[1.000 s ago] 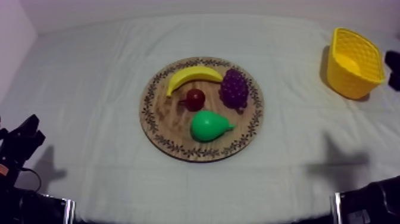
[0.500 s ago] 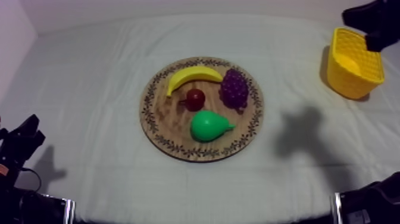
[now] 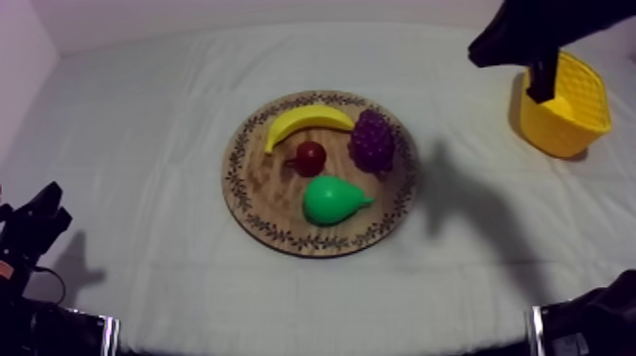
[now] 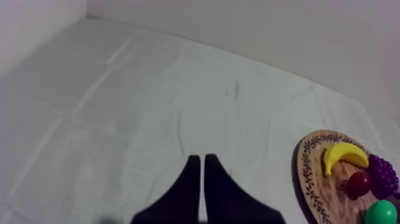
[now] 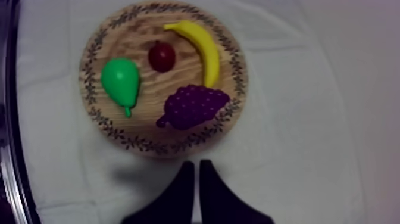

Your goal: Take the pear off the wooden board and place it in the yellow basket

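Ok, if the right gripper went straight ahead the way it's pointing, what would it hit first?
Probably the board at its near rim, with the grapes right behind it. The right gripper points there from above, so depth is uncertain.

The banana (image 3: 308, 117) lies near the bunch of grapes (image 3: 373, 140), the small red fruit (image 3: 310, 156) just beside both.

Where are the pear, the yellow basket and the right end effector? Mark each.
pear (image 3: 331, 201), top view, middle of its body.
yellow basket (image 3: 563, 142), top view, near wall.
right end effector (image 5: 196, 162), right wrist view, between its fingertips.
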Available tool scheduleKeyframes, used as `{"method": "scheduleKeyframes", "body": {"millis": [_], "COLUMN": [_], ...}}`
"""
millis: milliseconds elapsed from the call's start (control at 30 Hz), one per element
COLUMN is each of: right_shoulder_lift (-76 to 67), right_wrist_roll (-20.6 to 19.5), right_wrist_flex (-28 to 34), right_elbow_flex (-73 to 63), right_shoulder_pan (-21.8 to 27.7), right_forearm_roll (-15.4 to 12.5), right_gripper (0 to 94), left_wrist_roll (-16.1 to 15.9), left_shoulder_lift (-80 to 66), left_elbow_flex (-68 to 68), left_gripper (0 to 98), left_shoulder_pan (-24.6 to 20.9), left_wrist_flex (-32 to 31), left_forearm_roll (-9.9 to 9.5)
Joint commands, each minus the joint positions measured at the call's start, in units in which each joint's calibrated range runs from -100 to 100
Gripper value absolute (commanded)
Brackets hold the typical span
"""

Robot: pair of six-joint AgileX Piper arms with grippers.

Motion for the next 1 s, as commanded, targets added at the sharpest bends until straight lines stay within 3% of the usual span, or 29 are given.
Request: {"method": "scheduleKeyframes", "body": {"millis": [0,533,600,800,967], "right_shoulder_lift": [4.78,17.24,18.03,19.94,21.43], "right_wrist_roll": [0.77,3.04,2.89,2.69,2.75], "right_wrist_flex": [0.69,1.9,2.13,3.39,4.53], "right_elbow_flex": [-1.74,-9.18,-9.3,-8.7,-8.94], "right_shoulder_pan": [-1.19,-5.98,-6.39,-6.76,-7.36], "right_forearm_roll": [0.15,-0.43,-0.49,-0.05,0.36], "right_gripper": [5.4,11.3,18.5,61.5,73.6], "left_wrist_roll": [0.01,0.01,0.01,0.01,0.01], "left_shoulder_lift": [-0.02,-0.02,-0.02,-0.02,-0.02], "left_elbow_flex": [-0.05,-0.05,-0.05,-0.05,-0.05], "left_gripper": [0.1,0.1,0.1,0.1,0.1], "left_shoulder_pan": [0.0,0.0,0.0,0.0,0.0], "left_wrist_flex": [0.01,0.01,0.01,0.01,0.01], "left_forearm_roll": [-0.01,-0.01,-0.01,-0.01,-0.01]}}
